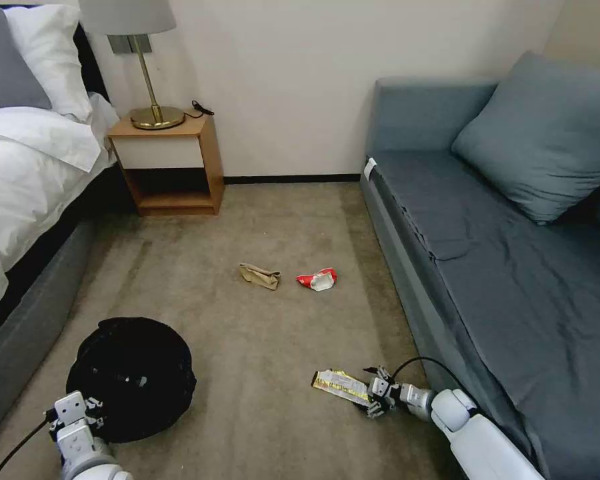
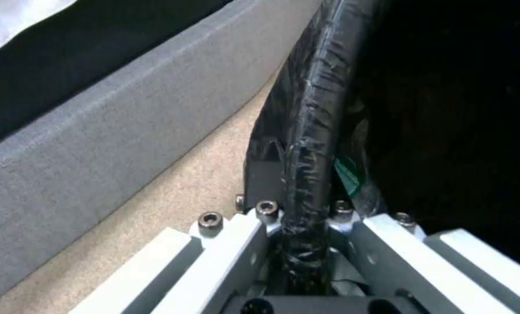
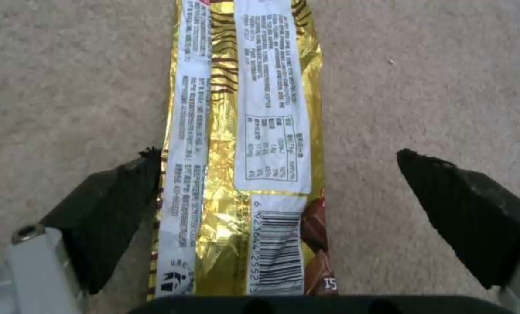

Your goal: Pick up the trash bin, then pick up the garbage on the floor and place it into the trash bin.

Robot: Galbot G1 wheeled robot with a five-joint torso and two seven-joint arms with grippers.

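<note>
While left tool (image 2: 298, 226) clamps crinkled bin (image 1: 132, 377) rim, right tool (image 3: 277, 209) straddles foil wrapper (image 3: 242, 144)

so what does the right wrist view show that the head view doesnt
Only the right wrist view shows the print and barcode on the snack wrapper, lying between the open right pincer's two black fingertips.

Of the two, only the head view shows the trash bin held by the left pincer, the brown paper bag, the red-and-white wrapper, bed, sofa and nightstand.

Both show the wrapper, right pincer and carpet.
</note>
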